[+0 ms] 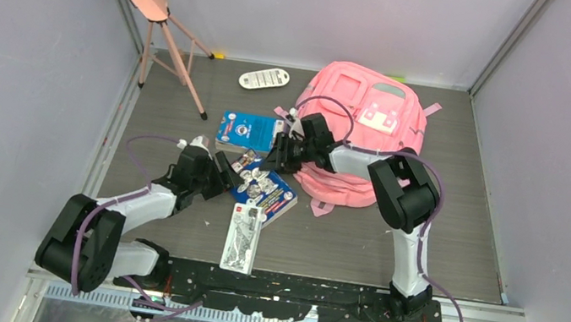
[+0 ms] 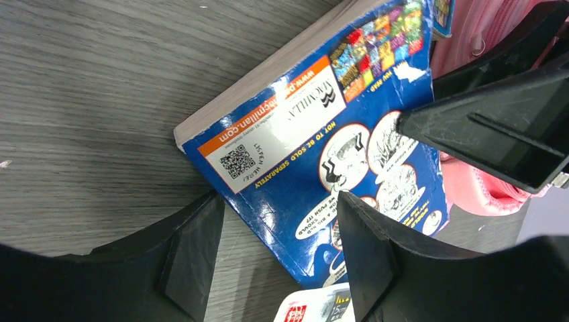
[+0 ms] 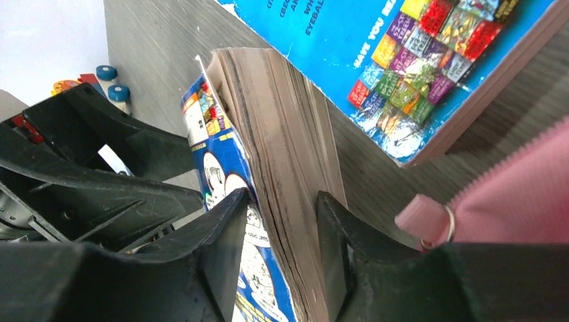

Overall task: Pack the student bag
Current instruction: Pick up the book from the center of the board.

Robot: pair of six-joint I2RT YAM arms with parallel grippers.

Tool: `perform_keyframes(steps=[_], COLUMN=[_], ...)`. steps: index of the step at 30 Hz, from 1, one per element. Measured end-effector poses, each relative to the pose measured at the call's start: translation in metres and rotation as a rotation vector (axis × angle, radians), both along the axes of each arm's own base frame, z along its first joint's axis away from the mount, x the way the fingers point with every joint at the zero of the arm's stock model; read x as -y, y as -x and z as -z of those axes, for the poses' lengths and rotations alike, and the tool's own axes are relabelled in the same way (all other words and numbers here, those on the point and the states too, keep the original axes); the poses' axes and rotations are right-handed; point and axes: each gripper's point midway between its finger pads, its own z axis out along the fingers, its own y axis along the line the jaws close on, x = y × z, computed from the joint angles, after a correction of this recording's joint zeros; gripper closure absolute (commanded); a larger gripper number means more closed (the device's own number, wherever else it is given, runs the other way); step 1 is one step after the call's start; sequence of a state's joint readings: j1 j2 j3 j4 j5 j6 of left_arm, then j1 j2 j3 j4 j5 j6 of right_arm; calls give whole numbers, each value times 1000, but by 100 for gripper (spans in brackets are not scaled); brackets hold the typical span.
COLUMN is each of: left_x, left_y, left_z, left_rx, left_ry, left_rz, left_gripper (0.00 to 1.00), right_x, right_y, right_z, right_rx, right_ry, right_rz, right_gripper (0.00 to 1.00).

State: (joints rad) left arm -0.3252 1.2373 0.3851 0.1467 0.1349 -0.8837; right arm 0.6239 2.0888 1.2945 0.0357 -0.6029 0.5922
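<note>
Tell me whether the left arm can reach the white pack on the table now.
Probably yes. The white pack lies flat and uncovered close beside the left gripper, whose jaws stand open. Only the book that the right gripper holds comes near its far end.

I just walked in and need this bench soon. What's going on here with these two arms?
Both arms are working on one blue book lying beside the pink student bag. The right gripper is clamped across the book's page edge and holds it tilted up from the table. The left gripper, jaws apart, has its fingertips close to the book's front cover. The book is not in the bag yet, and a second blue book lies flat nearby.
</note>
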Motion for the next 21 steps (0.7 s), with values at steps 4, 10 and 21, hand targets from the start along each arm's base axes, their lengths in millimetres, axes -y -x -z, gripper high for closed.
perform_keyframes(steps=[4,10,21], left_x=[0,0,0], left_y=[0,-1,7], left_z=[0,0,-18], left_rx=[1,3,44], left_ry=[0,-1,-39], left_rz=[-1,-2,54], left_gripper=[36,36,1], right_x=[-8,-16,-17], right_y=[-7,-12,3], right_z=[-3,-14,-46], right_rx=[7,38,144], right_ry=[-42,-97,-112], right_rz=[20,17,56], right_gripper=[72,97,99])
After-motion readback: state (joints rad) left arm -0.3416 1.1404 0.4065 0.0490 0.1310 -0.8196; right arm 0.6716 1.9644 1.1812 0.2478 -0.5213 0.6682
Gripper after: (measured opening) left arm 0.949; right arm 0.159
